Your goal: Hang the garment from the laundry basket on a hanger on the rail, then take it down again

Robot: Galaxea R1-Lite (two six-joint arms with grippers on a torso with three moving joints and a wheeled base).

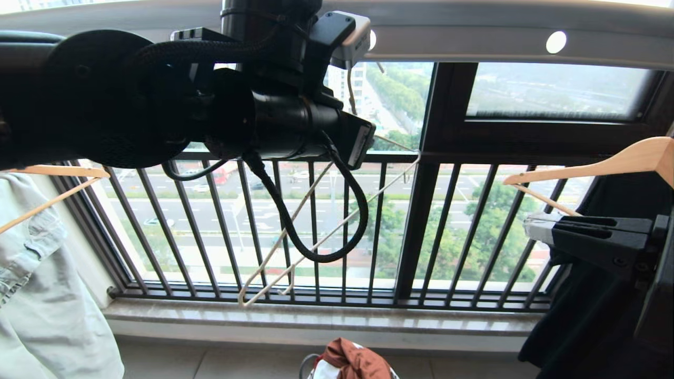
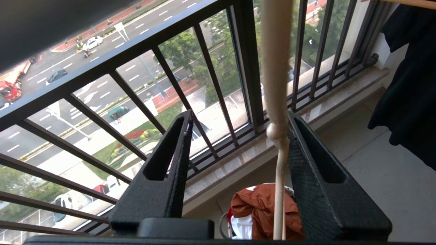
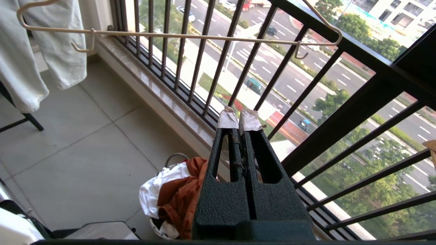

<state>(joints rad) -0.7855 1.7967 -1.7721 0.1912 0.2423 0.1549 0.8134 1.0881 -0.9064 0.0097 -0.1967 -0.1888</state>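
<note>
1> Two things requested: room status, then the hands.

2> Balcony seen in the head view. Grey tiled floor point(image 3: 85, 136) at 6 o'clock, pale stone sill point(image 1: 316, 316) above it, black balcony railing point(image 1: 221, 221) across the middle, street beyond. The rail point(image 1: 474, 37) is run along 12 o'clock.

1> What is hung on it?

2> The hanger point(image 1: 316, 242) is hung near centre, tilted, bare. Wooden hangers are seen at 9 o'clock point(image 1: 52, 171) and 3 o'clock point(image 1: 621, 160), a pale green denim garment point(image 1: 37, 289) at 8 o'clock, a black garment point(image 1: 605, 316) at 4 o'clock.

1> The garment?

2> It is bunched in the laundry basket point(image 3: 173, 157) on the floor at 6 o'clock, with a white cloth point(image 3: 156, 185) beside it. The garment point(image 1: 358, 360) is touched by neither hand.

1> Left gripper?

2> It is raised toward 12 o'clock. In the left wrist view the left gripper point(image 2: 240, 115) is shown with jaws roughly half apart. The hanger's stem is passed between them, close against one finger point(image 2: 306, 163). It is not clamped; contact cannot be told.

1> Right gripper?

2> The right gripper point(image 3: 239, 119) is held at 3 o'clock with its taped tips pressed together, nothing between them.
</note>
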